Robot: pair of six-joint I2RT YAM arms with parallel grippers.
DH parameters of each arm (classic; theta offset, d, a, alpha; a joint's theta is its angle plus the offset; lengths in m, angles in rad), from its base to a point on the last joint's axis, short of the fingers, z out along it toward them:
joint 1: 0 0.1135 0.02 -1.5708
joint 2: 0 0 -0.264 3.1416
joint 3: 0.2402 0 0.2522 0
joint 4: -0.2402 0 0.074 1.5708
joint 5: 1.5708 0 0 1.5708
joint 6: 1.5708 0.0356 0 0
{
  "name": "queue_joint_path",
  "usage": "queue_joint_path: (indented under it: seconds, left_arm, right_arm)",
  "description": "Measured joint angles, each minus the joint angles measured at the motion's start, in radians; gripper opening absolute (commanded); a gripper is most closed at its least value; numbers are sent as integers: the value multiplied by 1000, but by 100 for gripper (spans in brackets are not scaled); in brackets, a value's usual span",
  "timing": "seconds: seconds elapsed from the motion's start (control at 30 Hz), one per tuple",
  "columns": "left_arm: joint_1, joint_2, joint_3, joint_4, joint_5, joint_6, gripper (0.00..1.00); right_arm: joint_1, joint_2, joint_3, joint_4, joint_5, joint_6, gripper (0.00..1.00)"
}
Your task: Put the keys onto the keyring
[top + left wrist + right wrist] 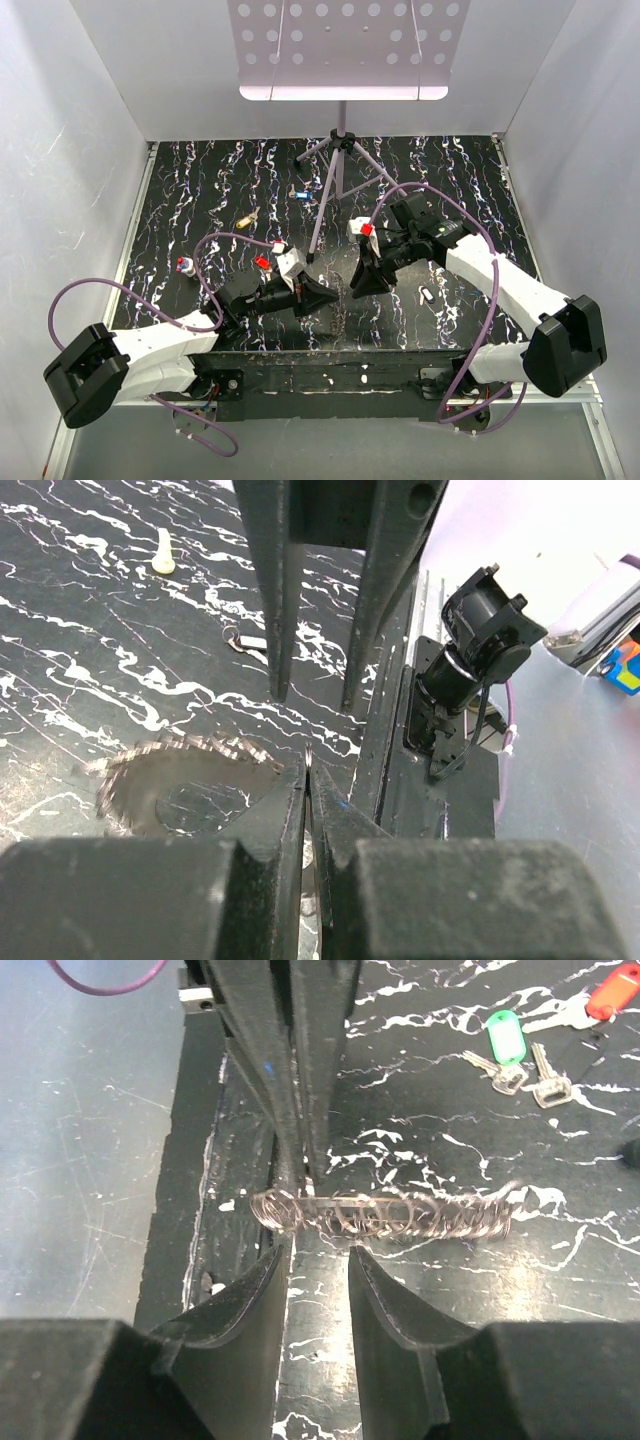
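Observation:
The keyring (400, 1215) shows edge-on as a silvery toothed band well above the dark marbled table, right in front of my right gripper (315, 1260). That gripper is open, with nothing between its fingers, and its tips stop just short of the ring. My left gripper (308, 770) is shut on the keyring's thin rim, and the rest of the keyring (170, 780) sticks out to its left. In the top view the left gripper (322, 296) and right gripper (360, 287) face each other closely. Loose keys lie around: a green-headed one (507, 1038), a silver one (548, 1080) and a red one (262, 262).
A tripod stand (338, 175) carrying a perforated white plate stands at the back centre. A brass key (245, 217), a blue key (303, 194) and a red-and-blue one (185, 265) lie on the left half. A small white piece (425, 293) lies by the right arm.

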State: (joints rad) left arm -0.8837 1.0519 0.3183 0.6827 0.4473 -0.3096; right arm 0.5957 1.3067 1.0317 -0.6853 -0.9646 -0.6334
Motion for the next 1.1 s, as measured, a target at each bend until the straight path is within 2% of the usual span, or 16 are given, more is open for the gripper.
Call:
queue_joint_path:
  seconds: [0.37, 0.63, 1.1]
  left_arm:
    - [0, 7, -89, 214, -49, -170, 0]
    - [0, 13, -110, 333, -93, -276, 0]
    - [0, 68, -110, 399, -114, -342, 0]
  right_arm:
    - [0, -3, 18, -16, -106, 10, 40]
    - [0, 0, 26, 19, -155, 79, 38]
    - [0, 17, 27, 89, -219, 185, 29]
